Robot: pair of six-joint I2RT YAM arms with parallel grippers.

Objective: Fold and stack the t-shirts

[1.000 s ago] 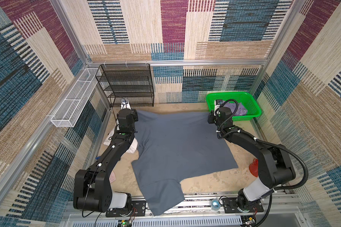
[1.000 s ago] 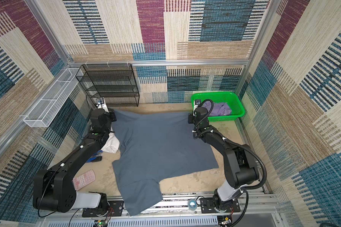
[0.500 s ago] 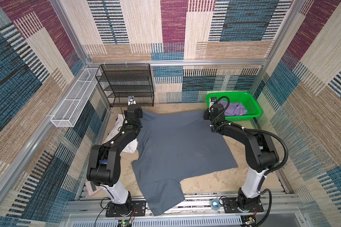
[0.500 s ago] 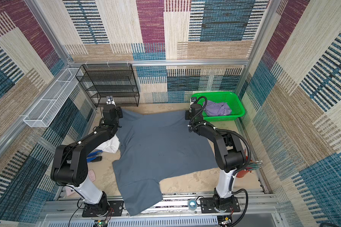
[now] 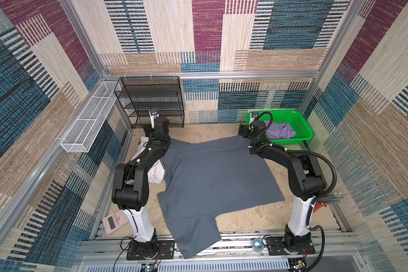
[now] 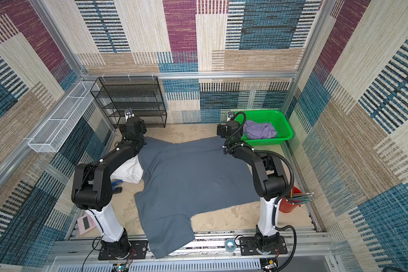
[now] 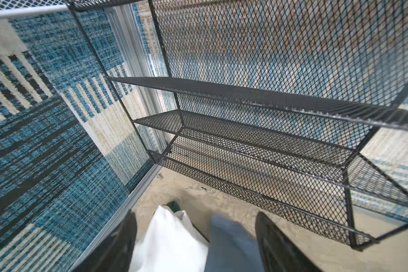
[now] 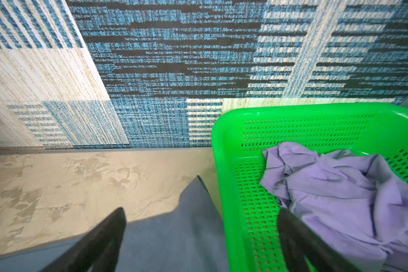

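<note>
Since folding needs a flat start, the grey shirt [image 5: 217,179] lies spread across the table [image 5: 245,219], one sleeve draped over the near edge, while the purple shirt [image 5: 279,130] sits crumpled in the green basket [image 5: 290,141]. Both arms stretch far forward, wrists angled down at the grey shirt's two far corners. The left claw [image 7: 195,217] and right claw [image 8: 201,212] each stand with jaws apart, a grey corner lying loose between them.

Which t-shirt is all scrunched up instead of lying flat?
The small lavender-purple cloth t-shirt, bunched up inside the green plastic basket. The big slate blue-grey t-shirt lies spread out flat on the sandy table.
</note>
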